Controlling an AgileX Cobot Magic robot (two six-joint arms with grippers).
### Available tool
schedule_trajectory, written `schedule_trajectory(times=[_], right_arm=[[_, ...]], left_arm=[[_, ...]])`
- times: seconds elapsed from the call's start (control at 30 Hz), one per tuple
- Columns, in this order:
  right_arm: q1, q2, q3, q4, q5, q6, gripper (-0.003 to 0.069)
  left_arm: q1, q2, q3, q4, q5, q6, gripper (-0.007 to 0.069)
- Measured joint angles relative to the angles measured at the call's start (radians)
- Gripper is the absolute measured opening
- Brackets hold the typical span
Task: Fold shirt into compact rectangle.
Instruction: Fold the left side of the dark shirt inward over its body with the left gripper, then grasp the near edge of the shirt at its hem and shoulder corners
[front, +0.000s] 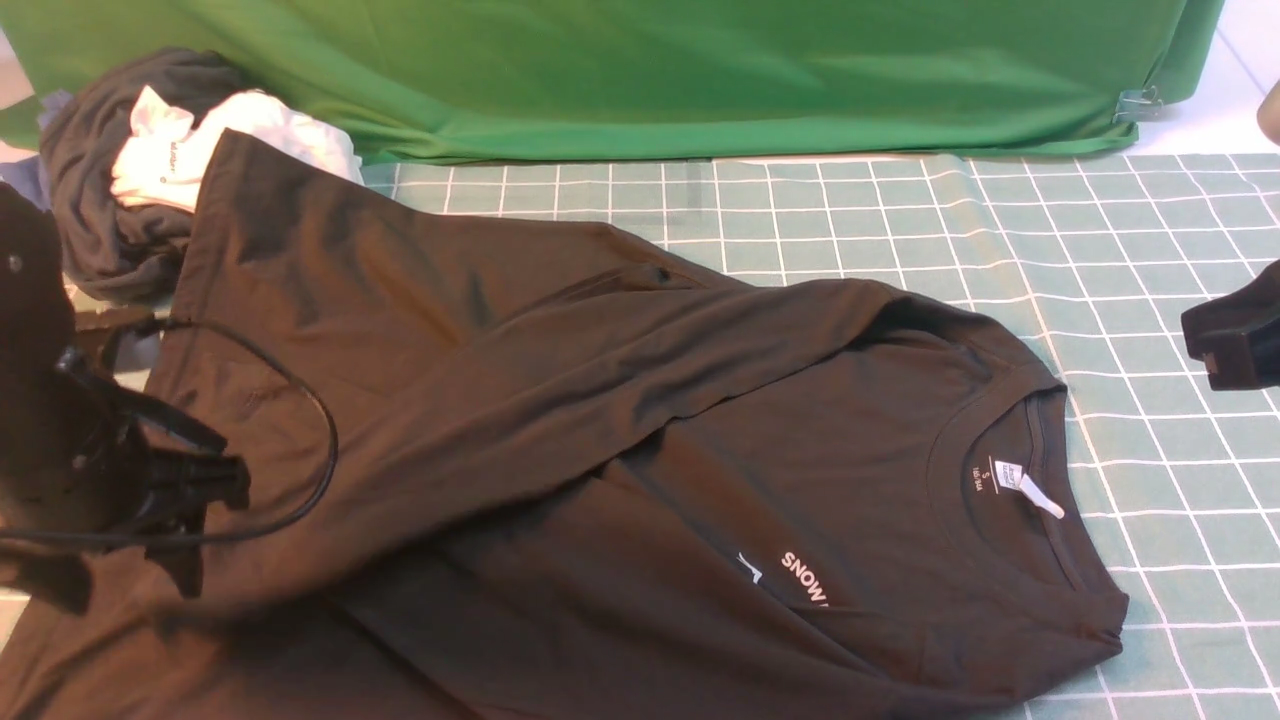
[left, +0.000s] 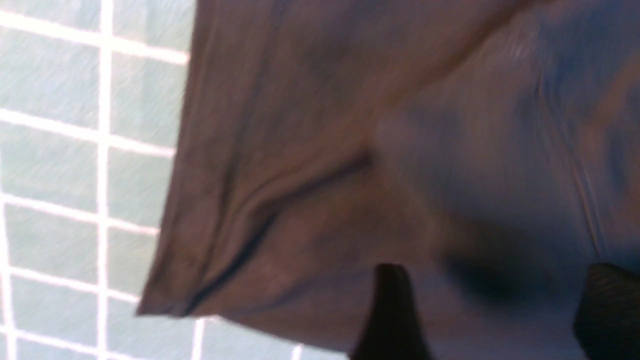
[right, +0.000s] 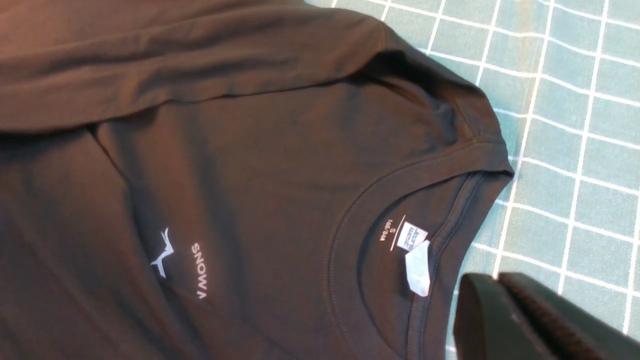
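Observation:
The black-brown shirt (front: 600, 400) lies face up across the checked cloth, collar to the right, one long sleeve folded diagonally over its body. Its white neck tag (front: 1040, 495) and "SNOW" print (front: 805, 578) show. My left gripper (front: 200, 480) hovers over the shirt's left part. In the left wrist view that gripper (left: 500, 272) is open, its fingers (left: 392, 310) wide apart over a loose flap of the shirt (left: 300, 150), nothing between them. My right gripper (front: 1215, 350) is shut and empty, off the shirt. The right wrist view shows this gripper (right: 500, 282) beside the collar and tag (right: 417, 265).
A dark grey garment (front: 100, 200) and a white garment (front: 230, 140) are piled at the back left, touching the shirt's far corner. A green backdrop cloth (front: 700, 70) hangs behind, held by a clip (front: 1138, 103). The checked tablecloth (front: 1150, 300) is bare on the right.

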Motion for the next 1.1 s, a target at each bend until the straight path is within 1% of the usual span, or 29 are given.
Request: schedule_trajectory(times=[0.07, 0.17, 0.23, 0.3, 0.53, 0.7, 0.73, 0.83, 0.9, 0.93, 0.97, 1.03, 1.1], right_arm=[[0.000, 0.000, 0.000, 0.000, 0.000, -0.004, 0.0031], [0.000, 0.000, 0.000, 0.000, 0.000, -0.009, 0.0035], [0.000, 0.000, 0.000, 0.000, 0.000, -0.016, 0.0036], [0.000, 0.000, 0.000, 0.000, 0.000, -0.018, 0.0037], [0.000, 0.000, 0.000, 0.001, 0.000, -0.035, 0.0039], [0.000, 0.000, 0.000, 0.001, 0.002, -0.053, 0.0039], [0.000, 0.000, 0.000, 0.001, 0.003, -0.058, 0.0041], [0.000, 0.000, 0.000, 0.001, 0.002, -0.072, 0.0045], [0.000, 0.000, 0.000, 0.001, -0.001, -0.073, 0.0046], [0.000, 0.000, 0.000, 0.001, -0.006, -0.075, 0.0048], [0.000, 0.000, 0.000, 0.001, -0.007, -0.075, 0.0048], [0.000, 0.000, 0.000, 0.001, -0.013, -0.088, 0.0051], [0.000, 0.000, 0.000, 0.001, -0.020, -0.096, 0.0052]], left_arm=[[0.000, -0.007, 0.039, 0.038, 0.004, -0.028, 0.0531], [0.000, -0.018, 0.092, 0.097, 0.000, -0.070, 0.0554], [0.000, -0.024, 0.124, 0.148, 0.005, -0.128, 0.0560], [0.000, -0.026, 0.140, 0.173, 0.015, -0.161, 0.0560], [0.010, -0.027, 0.154, 0.183, -0.022, -0.209, 0.0558], [0.134, -0.027, 0.155, 0.143, -0.037, -0.203, 0.0558], [0.188, -0.027, 0.158, 0.126, -0.038, -0.183, 0.0558], [0.276, -0.028, 0.191, 0.103, -0.063, -0.125, 0.0558], [0.301, -0.028, 0.210, 0.096, -0.081, -0.108, 0.0558], [0.323, -0.028, 0.246, 0.089, -0.131, -0.097, 0.0558], [0.326, -0.029, 0.249, 0.089, -0.145, -0.097, 0.0558], [0.333, -0.029, 0.296, 0.087, -0.240, -0.079, 0.0558], [0.334, -0.029, 0.313, 0.082, -0.287, -0.071, 0.0558]])
